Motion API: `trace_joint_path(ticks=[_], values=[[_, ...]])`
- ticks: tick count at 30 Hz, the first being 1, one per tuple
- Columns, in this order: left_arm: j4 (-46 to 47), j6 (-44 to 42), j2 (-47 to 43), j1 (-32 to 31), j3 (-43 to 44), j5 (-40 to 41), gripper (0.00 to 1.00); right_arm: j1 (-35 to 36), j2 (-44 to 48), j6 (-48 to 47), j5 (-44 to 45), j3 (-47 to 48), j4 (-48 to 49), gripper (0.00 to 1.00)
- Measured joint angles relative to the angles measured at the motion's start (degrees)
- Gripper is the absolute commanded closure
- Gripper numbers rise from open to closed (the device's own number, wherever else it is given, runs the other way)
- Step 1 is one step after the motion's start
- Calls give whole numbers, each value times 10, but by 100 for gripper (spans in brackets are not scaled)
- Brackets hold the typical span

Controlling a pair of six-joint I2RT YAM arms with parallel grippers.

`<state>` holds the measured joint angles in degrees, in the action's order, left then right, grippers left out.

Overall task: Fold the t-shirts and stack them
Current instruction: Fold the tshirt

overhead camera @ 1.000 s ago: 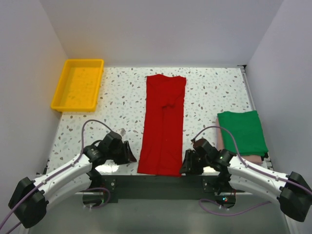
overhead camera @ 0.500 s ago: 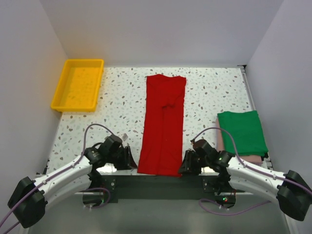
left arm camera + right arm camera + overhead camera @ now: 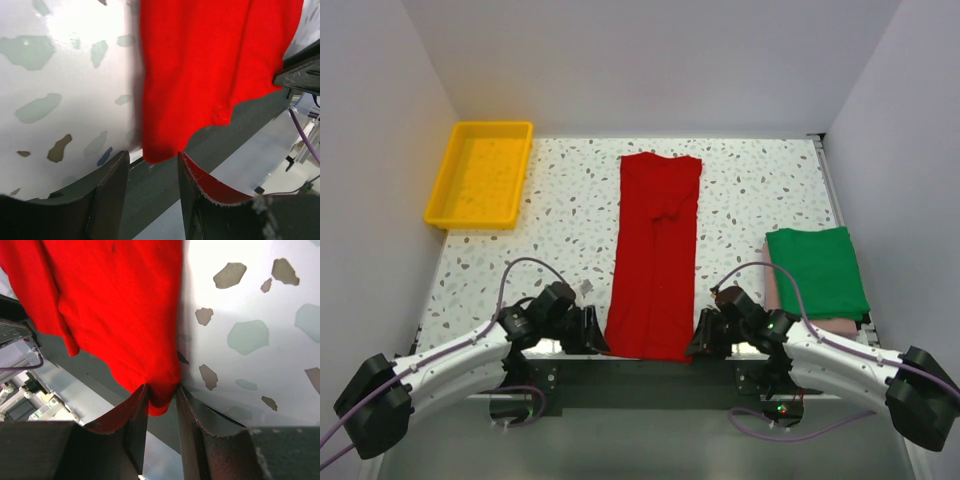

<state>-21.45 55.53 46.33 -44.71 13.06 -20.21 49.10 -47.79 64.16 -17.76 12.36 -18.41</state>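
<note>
Red t-shirt (image 3: 655, 260): folded into a long strip down the middle of the surface (image 3: 760, 190). Its near hem drapes over the edge, right at both grippers.

Right gripper (image 3: 161, 392): the near-right corner sits between its fingers with the jaws still partly open around the cloth, so it isn't pinched yet.

Left gripper (image 3: 152, 161): jaws apart, holding nothing. The near-left corner tip is just at its mouth, barely inside.

Step in hand, I'd say: take both hem corners, then carry the hem away from the bases to fold the strip over.
- Left should push further in before clamping, so it catches every layer and not just the tip.
- Lift both corners together and level, and keep the hem taut between them or the strip skews.

Green t-shirt (image 3: 817, 272) lies folded outboard of the right gripper, over a pink cloth (image 3: 771, 288); that's likely the stack. Yellow tray (image 3: 440, 190) sits far beyond the left gripper and has no part in this.
</note>
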Motion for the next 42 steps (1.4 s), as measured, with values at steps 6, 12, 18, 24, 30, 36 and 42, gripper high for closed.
trace_joint_path(ticks=[6, 12, 18, 24, 30, 36, 42], values=[[28, 12, 9, -15, -7, -4, 55, 0, -7, 2, -4, -1, 9, 67], [49, 24, 24, -21, -10, -4, 63, 0, -12, 3, -9, -2, 18, 68], [69, 35, 33, -33, -19, 0, 85, 0, -17, 3, -12, -5, 26, 77], [85, 52, 39, -60, -24, 11, 100, 0, -18, -1, -14, -5, 21, 93], [94, 67, 41, -101, -16, 31, 100, 0, 34, -11, -16, -12, -23, 98], [83, 84, 48, -143, 9, 32, 100, 0, 107, -20, -23, -16, -96, 98], [76, 82, 80, -146, 74, 47, 100, 0, 123, -41, -3, 26, -152, 97]])
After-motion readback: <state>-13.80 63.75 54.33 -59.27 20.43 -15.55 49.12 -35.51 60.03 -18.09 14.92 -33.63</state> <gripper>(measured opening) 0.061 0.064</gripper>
